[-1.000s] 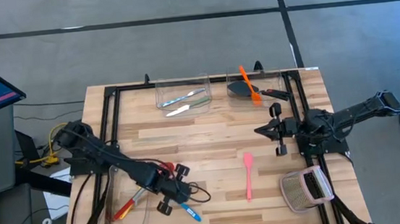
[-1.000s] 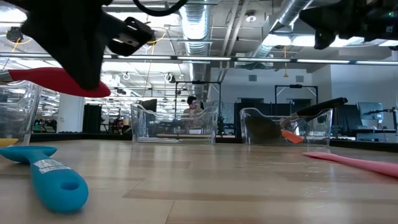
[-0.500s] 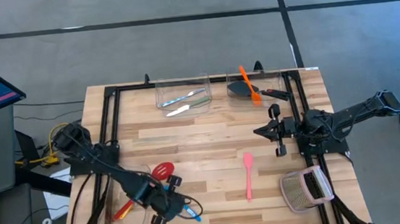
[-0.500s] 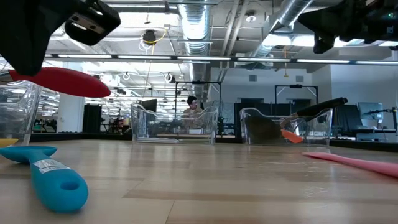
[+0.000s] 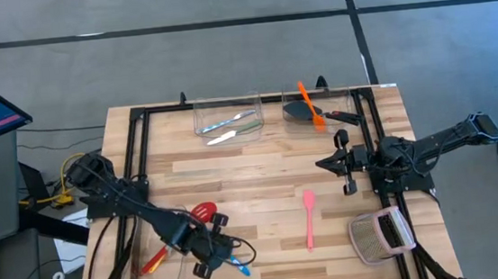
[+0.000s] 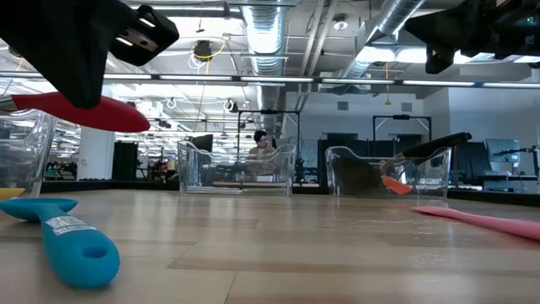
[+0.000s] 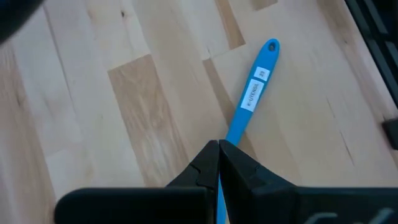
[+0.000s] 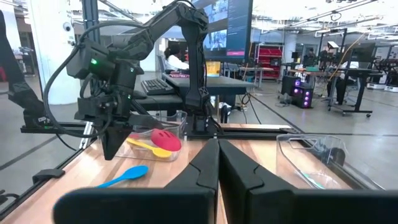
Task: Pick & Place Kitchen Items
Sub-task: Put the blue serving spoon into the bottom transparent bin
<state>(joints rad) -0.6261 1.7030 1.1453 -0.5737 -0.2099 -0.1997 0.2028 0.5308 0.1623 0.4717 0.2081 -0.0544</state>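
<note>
My left gripper [image 5: 219, 254] [image 7: 219, 144] is shut and points steeply down, hovering just above the handle of a blue spatula [image 7: 252, 96] [image 6: 72, 241], which lies flat near the table's near edge. I see no contact between them. A red slotted spoon [image 5: 204, 213] [image 6: 80, 111] rests with its head over the rim of the clear near-left bin [image 5: 157, 278], its handle down inside. A pink spatula [image 5: 310, 217] lies flat mid-table. My right gripper [image 5: 323, 163] [image 8: 217, 165] is shut, level, and waits at the right side, holding nothing.
Two clear bins stand at the far edge. One holds pale cutlery [image 5: 229, 123]; the other holds an orange spatula [image 5: 309, 105] and a black turner [image 5: 297, 111]. Another pale piece [image 5: 222, 138] lies in the left one. A grey mesh object [image 5: 382, 234] sits near right.
My left gripper has swung a little toward the table's near-left corner, off the red spoon's head, and has rolled about its own axis. It has stayed shut. The red spoon and the blue spatula have not moved.
</note>
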